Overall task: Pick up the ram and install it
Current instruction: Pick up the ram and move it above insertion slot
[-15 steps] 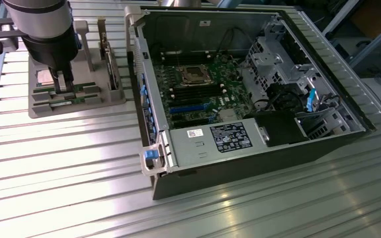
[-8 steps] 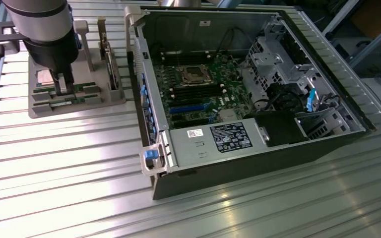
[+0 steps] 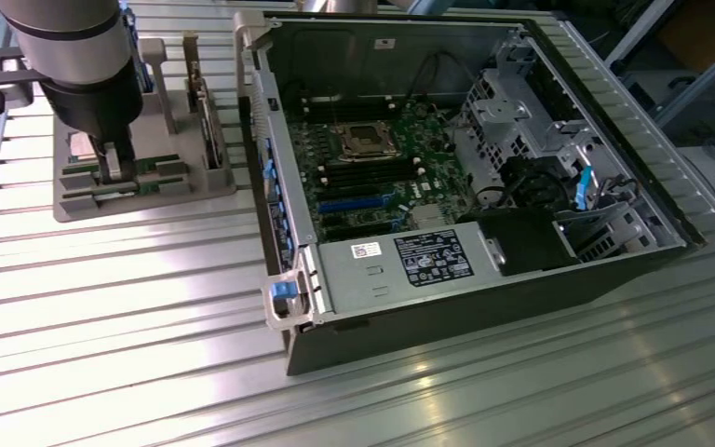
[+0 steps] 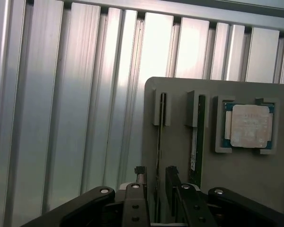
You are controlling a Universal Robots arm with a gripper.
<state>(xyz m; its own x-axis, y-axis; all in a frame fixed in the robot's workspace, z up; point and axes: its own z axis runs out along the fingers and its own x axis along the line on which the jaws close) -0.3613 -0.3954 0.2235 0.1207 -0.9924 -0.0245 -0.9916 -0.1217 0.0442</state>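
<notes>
While the gripper [image 4: 156, 172] stands partly open and empty, the ram [image 4: 160, 137] sits edge-up between its fingers [image 4: 140, 177] in the grey holder [image 4: 236, 175], so an off-centre squeeze might tilt it, or one finger might catch the twin stick [image 4: 197, 137] just outside.

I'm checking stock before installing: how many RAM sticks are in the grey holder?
2. One RAM stick stands on edge between the open gripper's fingers; the other stick stands in the next slot, beside the processor chip. Others may be hidden behind the gripper.
</notes>
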